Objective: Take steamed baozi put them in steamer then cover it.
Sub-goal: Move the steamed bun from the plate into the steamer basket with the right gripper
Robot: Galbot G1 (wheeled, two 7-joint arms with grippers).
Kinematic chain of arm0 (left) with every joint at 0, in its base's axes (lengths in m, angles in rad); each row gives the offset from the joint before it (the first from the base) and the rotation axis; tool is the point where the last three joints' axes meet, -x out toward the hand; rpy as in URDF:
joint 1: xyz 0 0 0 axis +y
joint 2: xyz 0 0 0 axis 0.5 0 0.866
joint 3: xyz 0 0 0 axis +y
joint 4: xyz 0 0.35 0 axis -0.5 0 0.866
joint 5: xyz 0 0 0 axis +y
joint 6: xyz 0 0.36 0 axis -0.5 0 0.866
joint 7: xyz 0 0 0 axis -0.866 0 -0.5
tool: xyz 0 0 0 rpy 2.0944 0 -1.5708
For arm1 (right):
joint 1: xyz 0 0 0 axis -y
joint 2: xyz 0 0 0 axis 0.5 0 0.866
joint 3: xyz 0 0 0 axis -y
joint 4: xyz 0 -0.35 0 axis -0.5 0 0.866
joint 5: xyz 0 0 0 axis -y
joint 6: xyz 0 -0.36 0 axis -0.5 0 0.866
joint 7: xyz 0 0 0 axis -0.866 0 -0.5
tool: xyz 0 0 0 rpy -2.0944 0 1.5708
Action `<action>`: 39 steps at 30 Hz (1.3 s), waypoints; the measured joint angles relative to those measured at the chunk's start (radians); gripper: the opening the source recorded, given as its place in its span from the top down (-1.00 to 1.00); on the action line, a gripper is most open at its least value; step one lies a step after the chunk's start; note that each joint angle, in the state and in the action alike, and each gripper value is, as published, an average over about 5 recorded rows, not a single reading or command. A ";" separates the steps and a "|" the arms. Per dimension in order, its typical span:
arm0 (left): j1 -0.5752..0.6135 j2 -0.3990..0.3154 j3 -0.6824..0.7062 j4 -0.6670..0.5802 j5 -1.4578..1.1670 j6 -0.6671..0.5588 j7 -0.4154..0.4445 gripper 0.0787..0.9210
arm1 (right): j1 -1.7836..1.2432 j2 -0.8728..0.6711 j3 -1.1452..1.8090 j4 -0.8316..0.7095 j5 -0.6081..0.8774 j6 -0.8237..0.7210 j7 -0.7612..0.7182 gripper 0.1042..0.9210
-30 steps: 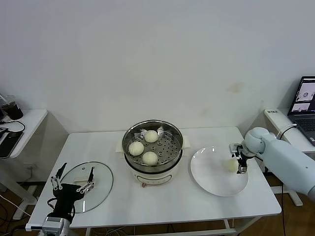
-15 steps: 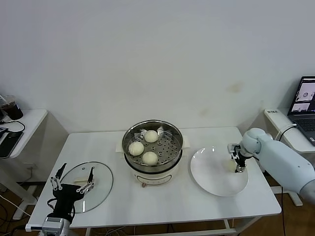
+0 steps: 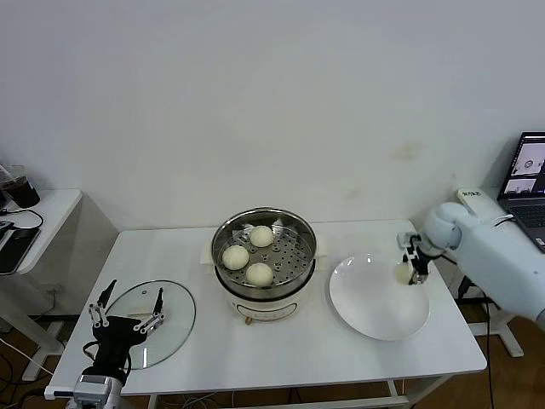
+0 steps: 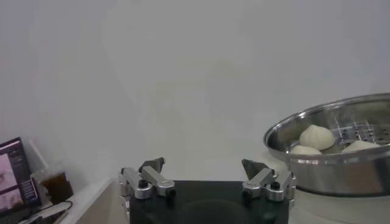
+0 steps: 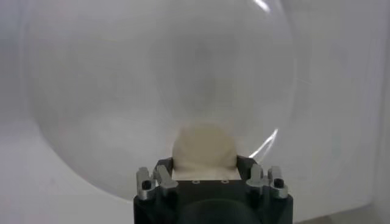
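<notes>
Head view: your right end effector [image 3: 415,269] is clamped on the last bun [image 3: 403,272], just above the plate [image 3: 375,311]. Squeeze harder and soft dough may deform or slip before reaching the steamer [image 3: 294,256] alongside.

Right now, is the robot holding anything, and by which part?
Yes: the right gripper is shut on the last baozi, pinched at its sides above the white plate. The left gripper holds nothing.

The right arm [image 3: 494,260], sitting at three o'clock, is wearing a smooth pale grey-white rounded shell. Both grippers, right [image 5: 205,171] and left [image 3: 126,318], are showing black bodies, silver finger links and dark screws.
</notes>
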 measured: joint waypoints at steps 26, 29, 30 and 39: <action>-0.016 0.009 0.005 0.009 -0.002 0.000 0.001 -0.77 | 0.469 0.202 -0.360 0.241 0.543 -0.291 0.155 -0.39; -0.021 0.004 0.008 0.013 -0.002 0.000 0.001 -0.77 | 0.456 0.247 -0.373 0.228 0.572 -0.323 0.183 -0.39; -0.023 0.003 0.009 0.014 -0.002 0.000 0.001 -0.77 | 0.450 0.261 -0.377 0.223 0.579 -0.333 0.192 -0.39; -0.031 0.002 0.006 0.027 -0.003 -0.003 0.001 -0.77 | 0.376 0.360 -0.389 0.157 0.610 -0.395 0.255 -0.39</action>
